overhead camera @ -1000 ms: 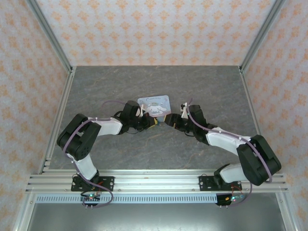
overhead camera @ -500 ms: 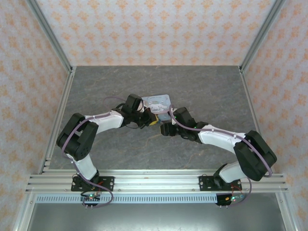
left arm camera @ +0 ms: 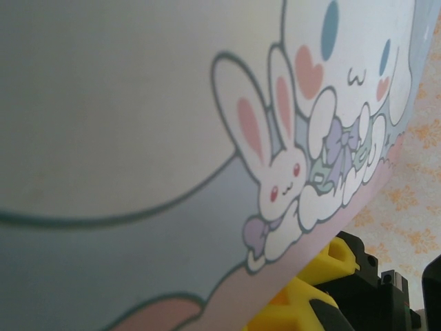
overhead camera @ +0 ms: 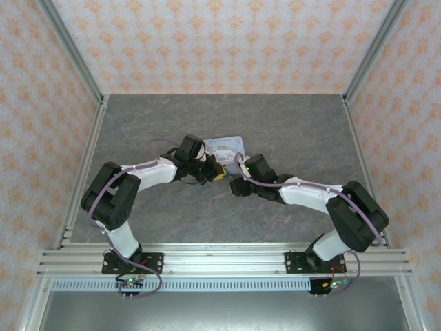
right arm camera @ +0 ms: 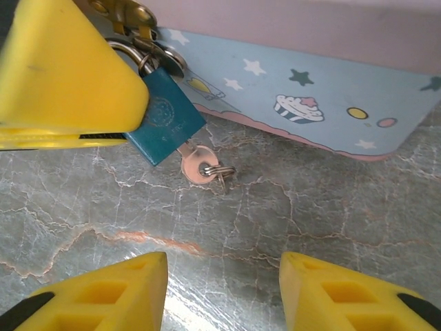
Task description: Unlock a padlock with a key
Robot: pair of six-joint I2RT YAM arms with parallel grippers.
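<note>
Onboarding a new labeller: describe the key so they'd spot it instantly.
On the grey marbled table sits a pastel cartoon tin box; a teal padlock hangs from its hasp. The key pokes out of the padlock's lower end: a small pale-pink round head with a wire ring, flat on the table.

1. The left arm [overhead camera: 148, 181] and the right arm [overhead camera: 306, 195] are wearing smooth white shells and chunky black joints.
2. A thin purple cable [overhead camera: 158, 144] is looping along each arm.
3. The right tool [right arm camera: 222, 276] is showing yellow wedge fingers [right arm camera: 96, 296] with hollow slots and black patches.
4. Black base plates [overhead camera: 134, 263] are sitting under both arms.
</note>
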